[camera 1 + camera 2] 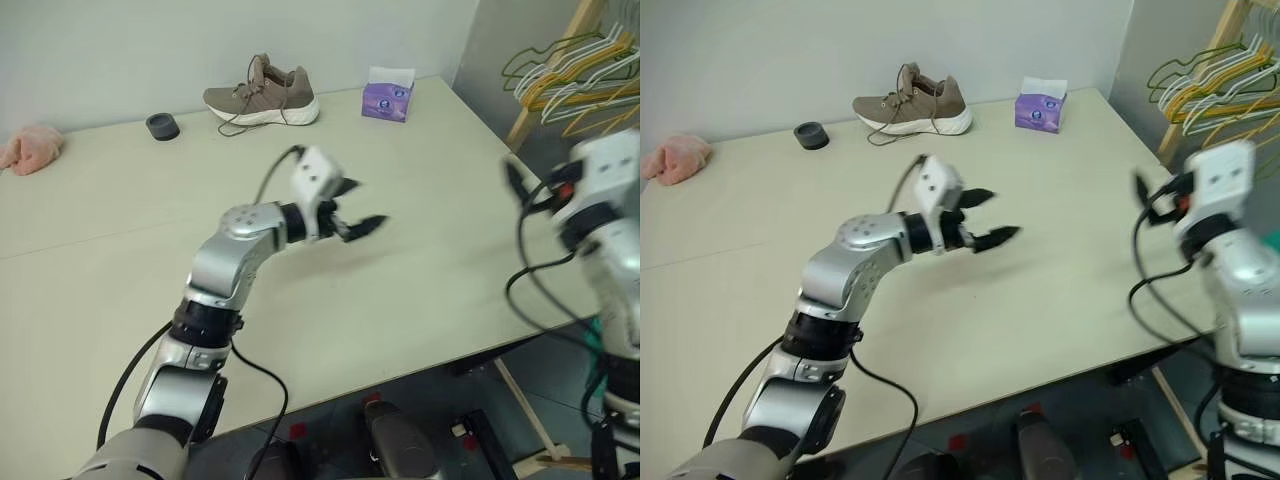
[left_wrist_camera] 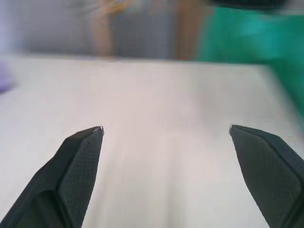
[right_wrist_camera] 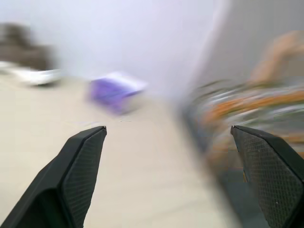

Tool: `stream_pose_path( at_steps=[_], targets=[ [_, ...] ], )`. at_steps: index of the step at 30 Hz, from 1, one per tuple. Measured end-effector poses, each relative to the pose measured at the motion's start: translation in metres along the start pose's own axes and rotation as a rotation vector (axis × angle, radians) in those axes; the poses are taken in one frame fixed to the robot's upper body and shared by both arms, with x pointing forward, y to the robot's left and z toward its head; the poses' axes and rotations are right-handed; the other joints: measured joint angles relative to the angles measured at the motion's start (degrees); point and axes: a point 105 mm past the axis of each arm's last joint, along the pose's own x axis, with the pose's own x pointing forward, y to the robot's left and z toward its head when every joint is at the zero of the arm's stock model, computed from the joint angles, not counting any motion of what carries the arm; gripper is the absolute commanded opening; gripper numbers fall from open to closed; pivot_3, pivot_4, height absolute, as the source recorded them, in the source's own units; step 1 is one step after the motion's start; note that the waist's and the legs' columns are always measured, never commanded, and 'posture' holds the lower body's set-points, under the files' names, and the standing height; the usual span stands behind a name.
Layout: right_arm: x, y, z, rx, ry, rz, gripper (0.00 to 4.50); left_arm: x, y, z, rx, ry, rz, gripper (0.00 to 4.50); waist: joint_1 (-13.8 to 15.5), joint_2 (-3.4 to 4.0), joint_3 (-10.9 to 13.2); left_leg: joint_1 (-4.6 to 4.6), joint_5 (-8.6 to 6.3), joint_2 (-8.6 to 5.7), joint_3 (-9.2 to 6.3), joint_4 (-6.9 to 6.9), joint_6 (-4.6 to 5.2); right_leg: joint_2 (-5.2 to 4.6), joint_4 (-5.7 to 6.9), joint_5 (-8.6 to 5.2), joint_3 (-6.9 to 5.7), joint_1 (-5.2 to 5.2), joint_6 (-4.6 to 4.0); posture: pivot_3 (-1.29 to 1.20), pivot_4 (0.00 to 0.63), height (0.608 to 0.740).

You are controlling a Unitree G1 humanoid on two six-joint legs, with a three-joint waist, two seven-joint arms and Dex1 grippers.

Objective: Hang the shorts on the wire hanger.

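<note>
Beige tabletop (image 1: 420, 180) carries a pink cloth (image 1: 30, 150) at nine o'clock and a shoe (image 1: 262, 95) at twelve. Left tool (image 1: 358, 212) hovers mid-table, jaws wide, empty. Right tool (image 3: 168, 137) spread, empty. Teal shorts (image 2: 247, 35) blur past the table's edge; their axis is unclear.

Teal shorts (image 2: 247, 42) show as a blurred green patch beyond the desk (image 2: 156, 104) far edge, cut off by frame top & right edge. Bunched hangers (image 3: 256, 109) beside desk are smeared streaks; colours readable, shapes not. Tissue box (image 3: 115, 90) on desk blurred.
</note>
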Motion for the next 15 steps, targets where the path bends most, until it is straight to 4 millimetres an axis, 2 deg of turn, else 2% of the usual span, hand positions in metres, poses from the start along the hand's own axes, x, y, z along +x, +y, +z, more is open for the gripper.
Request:
stream_pose_path(
  at_steps=[1, 3, 6, 8, 12, 15],
  targets=[
    [0.002, 0.019, -0.007, 0.028, 0.006, 0.066, 4.48, -0.012, 0.017, -0.015, -0.004, 0.035, 0.133, 4.5, 0.1, 0.0, 0.0, -0.03, -0.01, 0.03, -0.01, 0.0, 0.01, -0.06, -0.03, 0.0, 0.0, -0.01, 0.01, -0.21, 0.145, 0.74],
    [0.001, 0.047, -0.02, 0.045, 0.037, 0.187, 4.48, -0.033, 0.038, -0.039, -0.02, 0.101, 0.318, 4.5, 0.8, -0.02, 0.0, -0.14, -0.06, 0.01, -0.09, 0.04, 0.1, -0.23, -0.03, 0.0, -0.09, -0.22, 0.01, -0.16, 0.136, 0.74],
    [-0.001, 0.09, -0.035, 0.109, 0.051, 0.36, 4.48, -0.076, 0.054, -0.065, -0.039, 0.155, 0.553, 4.5, 2.4, -0.32, -0.2, -0.43, -0.18, -0.02, -0.01, 0.11, 0.26, -0.35, -0.04, 0.19, -0.05, -0.47, -0.18, -0.13, 0.13, 0.74],
    [0.001, 0.115, -0.045, 0.163, 0.06, 0.427, 4.48, -0.103, 0.055, -0.086, -0.064, 0.204, 0.66, 4.5, 3.5, -0.49, -0.3, -0.47, -0.24, 0.0, -0.02, 0.12, 0.28, -0.38, -0.04, 0.2, -0.1, -0.51, -0.19, -0.1, 0.127, 0.74],
    [0.009, 0.139, -0.057, 0.204, 0.071, 0.482, 4.48, -0.135, 0.055, -0.115, -0.131, 0.267, 0.797, 4.5, 7.0, -0.64, -0.4, -0.54, -0.36, -0.07, -0.11, 0.25, 0.5, -0.41, 0.01, 0.22, -0.27, -0.51, -0.2, -0.06, 0.135, 0.74],
    [0.019, 0.15, -0.056, 0.199, 0.047, 0.508, 4.48, -0.141, 0.057, -0.117, -0.151, 0.258, 0.833, 4.5, 9.7, -0.83, -0.5, -0.61, -0.39, -0.09, -0.25, 0.33, 0.57, -0.37, 0.01, 0.28, -0.45, -0.49, -0.28, -0.03, 0.156, 0.74]
  ],
)
